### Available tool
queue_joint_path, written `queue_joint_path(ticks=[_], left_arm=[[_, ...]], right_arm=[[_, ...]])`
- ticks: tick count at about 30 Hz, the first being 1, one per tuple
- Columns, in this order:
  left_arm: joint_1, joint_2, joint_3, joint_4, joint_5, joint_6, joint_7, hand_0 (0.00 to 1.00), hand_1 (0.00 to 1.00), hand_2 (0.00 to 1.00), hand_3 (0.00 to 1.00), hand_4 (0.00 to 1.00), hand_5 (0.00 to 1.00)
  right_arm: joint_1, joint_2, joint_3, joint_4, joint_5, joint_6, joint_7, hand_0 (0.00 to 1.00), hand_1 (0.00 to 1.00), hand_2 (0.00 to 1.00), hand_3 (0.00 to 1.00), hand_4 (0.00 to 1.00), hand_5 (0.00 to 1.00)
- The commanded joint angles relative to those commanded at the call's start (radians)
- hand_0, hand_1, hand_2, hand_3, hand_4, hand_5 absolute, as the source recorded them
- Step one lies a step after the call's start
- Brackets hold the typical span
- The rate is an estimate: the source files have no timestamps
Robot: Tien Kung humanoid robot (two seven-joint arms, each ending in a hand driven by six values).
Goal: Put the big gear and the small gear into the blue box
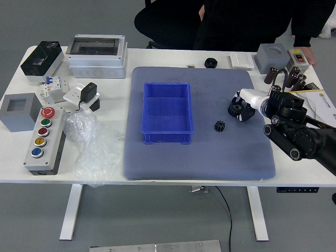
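Right hand (256, 98) over big gear (235, 109), grip or no grip: cannot tell | small gear (219, 126) just left, nearer robot | blue box (167, 116) farther left; likely next carry runs leftward, right arm's job

No readable text, labels, brands, numbers or signs can be made out.

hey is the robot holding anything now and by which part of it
That can't be told: the right hand reaches over the right side of the big gear, but whether it grips it is unclear.
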Motion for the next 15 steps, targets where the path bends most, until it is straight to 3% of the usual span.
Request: queue_joint_path(ticks=[3, 4, 15], left_arm=[[0.0, -0.001, -0.002, 0.0, 0.001, 0.0, 0.0, 0.86, 0.829, 0.829, 0.777, 0.594, 0.374], [0.0, -0.001, -0.002, 0.0, 0.001, 0.0, 0.0, 0.86, 0.829, 0.829, 0.777, 0.593, 0.373], [0.009, 0.012, -0.02, 0.0, 0.005, 0.0, 0.002, 0.86, 0.829, 0.829, 0.778, 0.594, 0.372]], right_arm=[[-0.004, 0.001, -0.002, -0.001, -0.002, -0.008, -0.001, 0.379, 0.393, 0.525, 0.598, 0.598, 0.002], [-0.004, 0.001, -0.003, -0.001, -0.002, -0.009, -0.002, 0.321, 0.342, 0.468, 0.581, 0.592, 0.002], [0.003, -0.031, -0.016, 0.038, -0.005, 0.005, -0.01, 0.307, 0.336, 0.452, 0.574, 0.589, 0.002]])
